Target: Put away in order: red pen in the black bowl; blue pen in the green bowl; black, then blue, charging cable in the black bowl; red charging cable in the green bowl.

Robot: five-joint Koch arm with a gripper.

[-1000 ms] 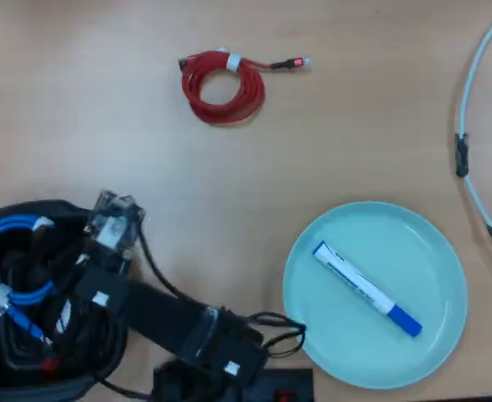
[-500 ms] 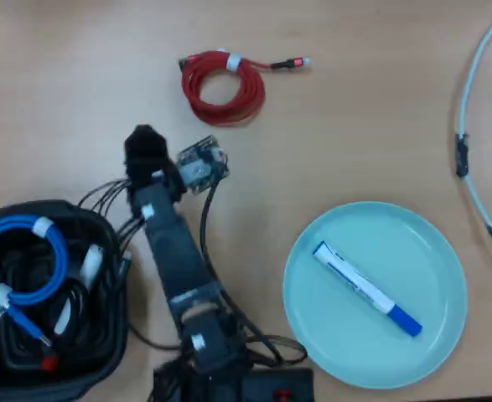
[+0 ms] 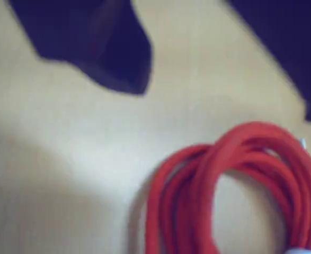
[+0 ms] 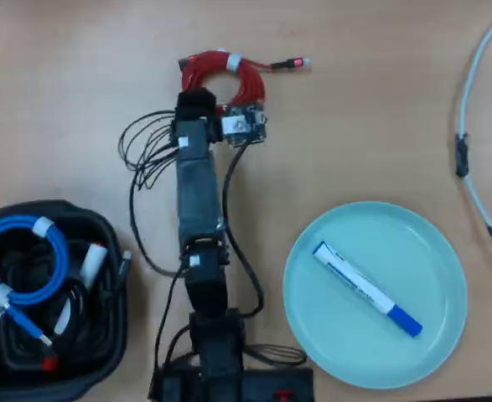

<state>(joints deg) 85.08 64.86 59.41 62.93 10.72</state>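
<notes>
Near the wooden tabletop's far edge, the dark gripper (image 3: 224,69), jaws apart, hangs over the coiled red charging cable (image 4: 237,77), not touching.

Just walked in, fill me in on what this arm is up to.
The arm is reaching out over the red cable, the only item left to put away. In the wrist view the gripper hangs above the coil with its jaws apart, nothing held yet. The blue pen already lies in the green bowl. The black bowl holds a blue cable, dark cabling and what looks like the red pen.
</notes>
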